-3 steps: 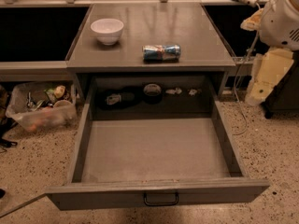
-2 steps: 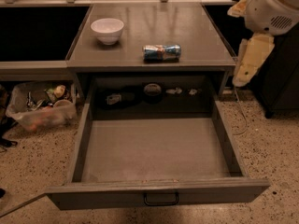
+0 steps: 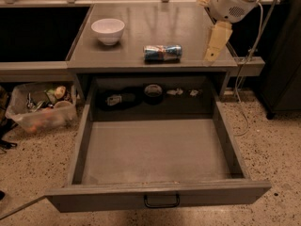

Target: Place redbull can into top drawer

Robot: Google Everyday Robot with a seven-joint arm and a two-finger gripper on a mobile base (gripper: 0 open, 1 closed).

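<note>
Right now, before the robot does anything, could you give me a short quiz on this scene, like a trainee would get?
1. True or false: the redbull can lies on its side on the countertop.
2. The top drawer is: A) pushed shut, B) pulled wide open, C) taken out and set on the floor.
3. The gripper hangs over the countertop's right edge. Which is nearer to it, the redbull can or the white bowl?
Key: 1 true; 2 B; 3 the redbull can.
</note>
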